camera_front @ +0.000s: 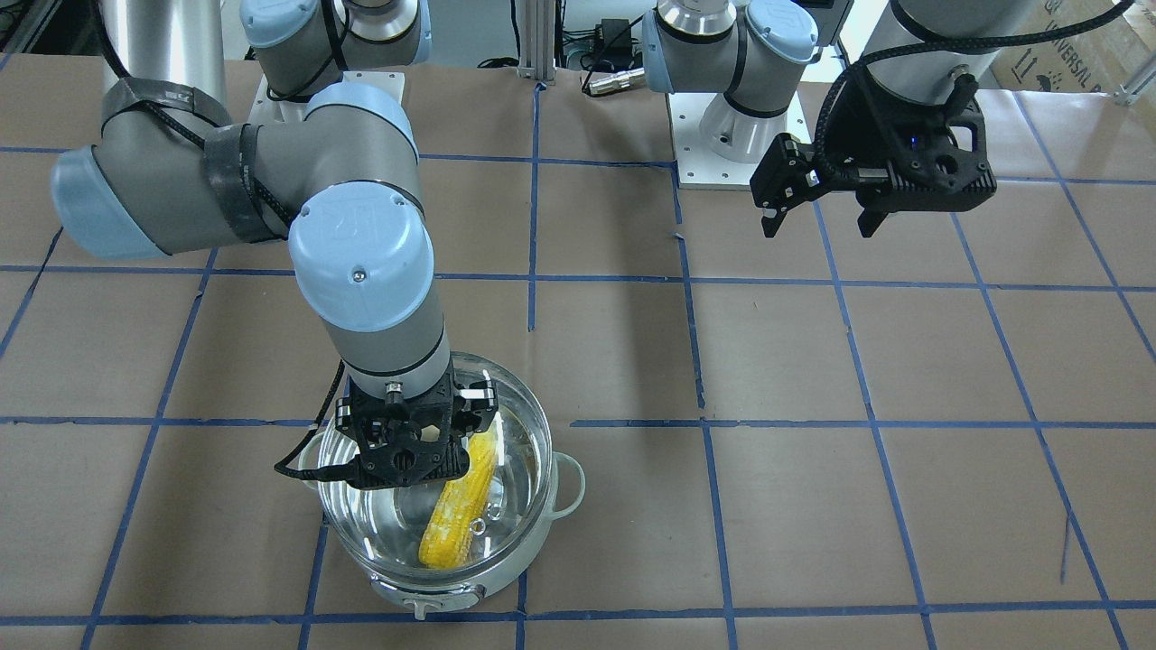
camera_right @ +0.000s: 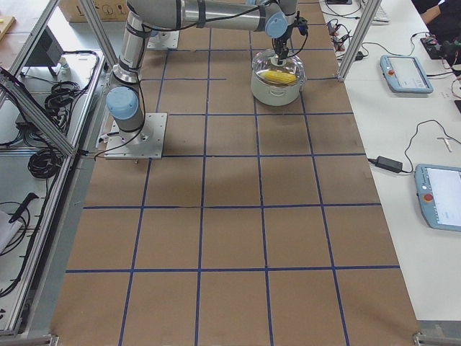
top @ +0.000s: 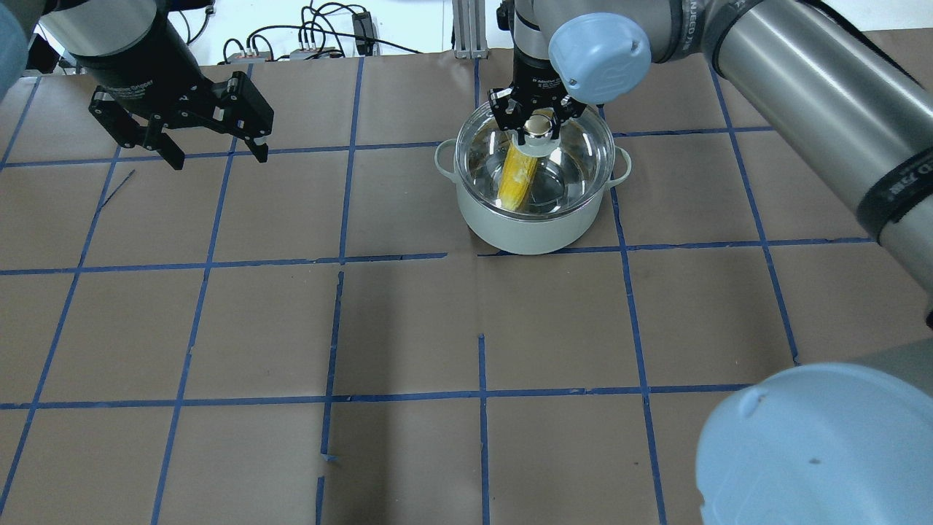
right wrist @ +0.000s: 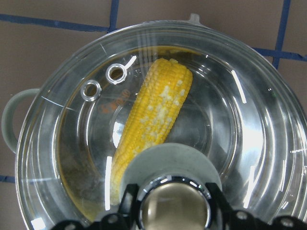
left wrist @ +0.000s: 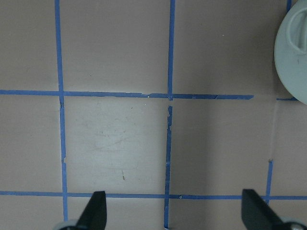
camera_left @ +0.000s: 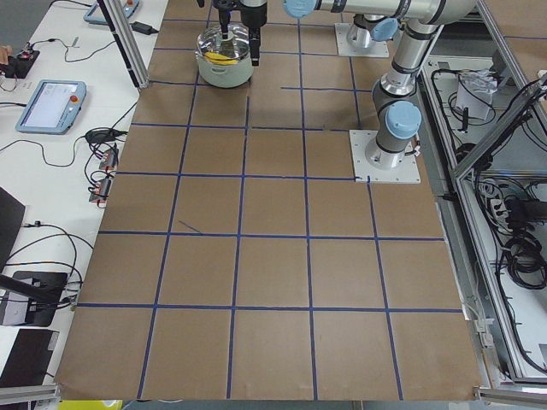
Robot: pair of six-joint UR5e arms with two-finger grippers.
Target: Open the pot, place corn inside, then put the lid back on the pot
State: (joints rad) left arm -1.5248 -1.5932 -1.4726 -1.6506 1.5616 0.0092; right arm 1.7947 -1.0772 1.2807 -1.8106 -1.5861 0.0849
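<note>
The pot (top: pixel 532 230) stands on the far side of the table, with the corn (top: pixel 519 175) lying slanted inside it. The clear glass lid (top: pixel 576 153) rests over the pot's rim. My right gripper (top: pixel 539 124) reaches straight down and is shut on the lid's knob (right wrist: pixel 173 203); its fingers (right wrist: pixel 127 203) flank the metal cap. The corn (right wrist: pixel 153 115) shows through the glass (right wrist: pixel 240 120) beside two vent rings. My left gripper (top: pixel 219 158) hangs open and empty above the table, well to the left of the pot. The left wrist view shows the pot's edge (left wrist: pixel 295 52).
The table is brown paper with a grid of blue tape lines (top: pixel 481 397). Both arm bases (camera_front: pixel 722 135) are bolted at the robot's side. Cables and a power strip (top: pixel 321 44) lie past the far edge. Tablets (camera_left: pixel 51 102) sit on the side bench.
</note>
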